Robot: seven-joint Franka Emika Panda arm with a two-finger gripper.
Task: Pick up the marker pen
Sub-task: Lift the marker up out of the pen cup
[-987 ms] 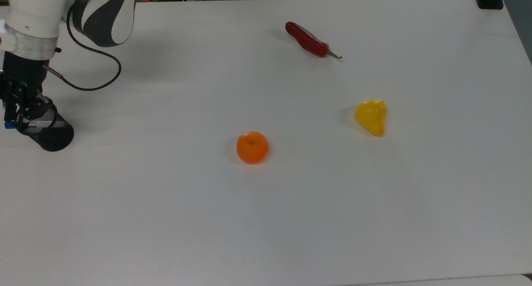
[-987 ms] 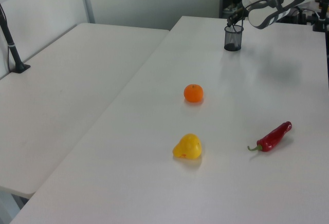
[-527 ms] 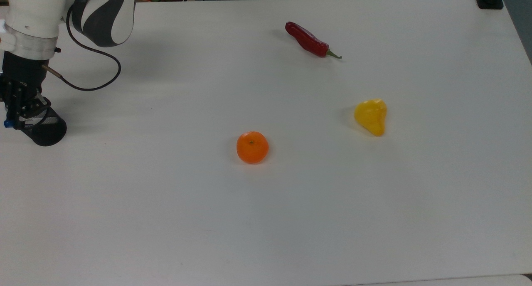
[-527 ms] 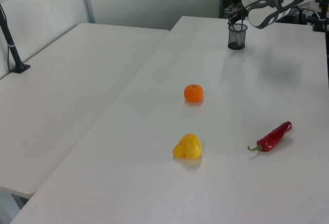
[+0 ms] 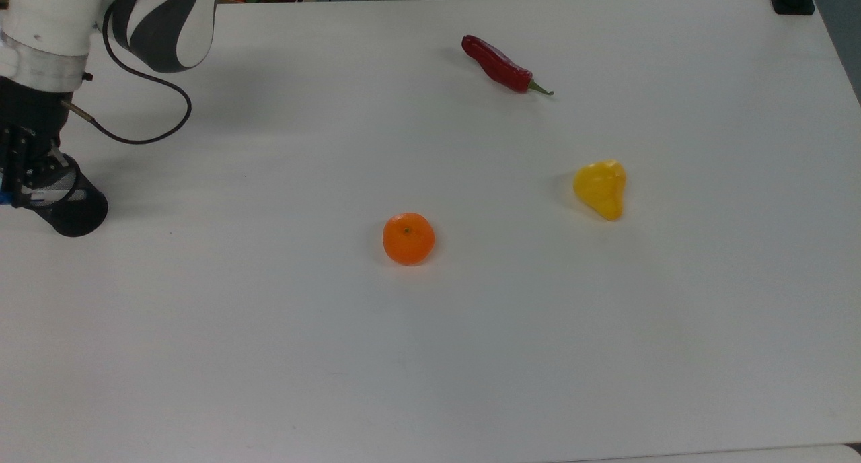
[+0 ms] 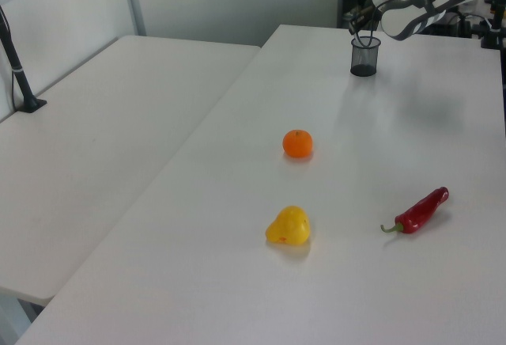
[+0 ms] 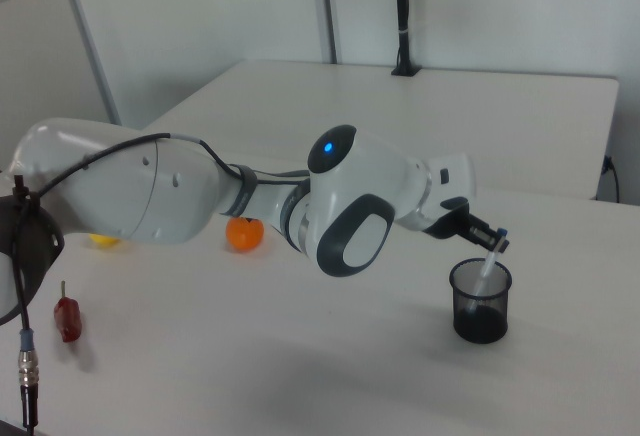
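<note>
At the left edge of the top view, the black two-finger gripper hangs over the dark mesh cup. It is pinching the slim white marker pen with the blue cap. In the right view, at the middle right, the pen leans with its lower end inside the cup and its blue top at the fingers. The white table also holds a round orange fruit in the middle, a long red chili near the top, and a yellow pepper to the right, all well apart from the cup.

The pen could catch on the cup's rim as it goes up, and then the cup could tip or get dragged. The pen could also slip if the pinch is weak.

A second ago the cup sat lower and more to the right in the top view. Now the cup is nearer the left edge, and the gripper has moved left with it.
</note>
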